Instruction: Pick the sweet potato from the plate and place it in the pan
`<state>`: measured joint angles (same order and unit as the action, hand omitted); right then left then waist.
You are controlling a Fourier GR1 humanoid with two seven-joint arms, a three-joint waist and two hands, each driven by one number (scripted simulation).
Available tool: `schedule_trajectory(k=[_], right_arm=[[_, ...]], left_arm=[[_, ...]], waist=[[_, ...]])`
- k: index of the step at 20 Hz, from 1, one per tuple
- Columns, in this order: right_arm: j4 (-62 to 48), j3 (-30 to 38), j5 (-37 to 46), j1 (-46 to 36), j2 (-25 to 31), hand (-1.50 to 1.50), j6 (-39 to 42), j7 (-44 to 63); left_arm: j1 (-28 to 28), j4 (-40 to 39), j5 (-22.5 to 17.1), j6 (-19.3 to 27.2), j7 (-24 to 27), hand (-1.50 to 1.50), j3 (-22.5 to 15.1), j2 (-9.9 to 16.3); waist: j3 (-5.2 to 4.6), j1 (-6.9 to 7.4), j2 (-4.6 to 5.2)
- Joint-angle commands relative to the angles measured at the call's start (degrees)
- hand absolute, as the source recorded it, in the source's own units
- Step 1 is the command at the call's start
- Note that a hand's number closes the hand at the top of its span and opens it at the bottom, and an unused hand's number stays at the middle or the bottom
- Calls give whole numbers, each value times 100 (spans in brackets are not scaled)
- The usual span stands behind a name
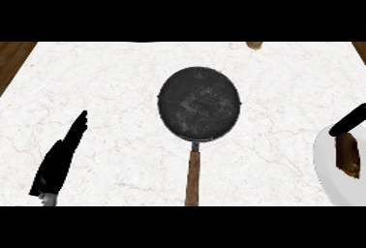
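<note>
A dark round pan (199, 103) lies in the middle of the marble counter, its wooden handle (193, 177) pointing toward me. At the right edge a white plate (328, 167) holds the brown sweet potato (348, 156), which lies lengthwise; the plate is partly cut off by the view's border. Only black fingers of my right hand (350, 121) show, stretched straight above the plate's far rim, just above the sweet potato and not curled round it. My left hand (61, 157) rests open at the lower left, fingers straight and pointing up.
The counter's wooden edge (13, 58) shows at the far left and far right corners. A small tan object (254, 45) sits at the counter's back edge, mostly cut off.
</note>
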<state>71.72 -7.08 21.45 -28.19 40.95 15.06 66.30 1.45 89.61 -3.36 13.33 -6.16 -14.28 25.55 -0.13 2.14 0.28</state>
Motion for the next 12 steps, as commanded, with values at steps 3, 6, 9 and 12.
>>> schedule_trajectory(k=[3,6,9,12], right_arm=[[-945,-287,-26,-478,-271,-150,822,1177],[-1013,-399,-90,-697,-497,-150,975,1516],[-1560,-375,-24,-1073,-786,-150,788,1468],[-1657,-388,-12,-975,-736,-150,920,1378]], left_arm=[[5,-124,-7,-23,92,0,133,-2],[13,56,40,-23,-177,0,66,8],[54,-19,96,23,-39,0,16,-152],[-129,-177,-10,-92,-124,0,272,-15]], waist=[[2,-13,7],[2,-71,-34],[5,-38,-11],[4,-150,-29]])
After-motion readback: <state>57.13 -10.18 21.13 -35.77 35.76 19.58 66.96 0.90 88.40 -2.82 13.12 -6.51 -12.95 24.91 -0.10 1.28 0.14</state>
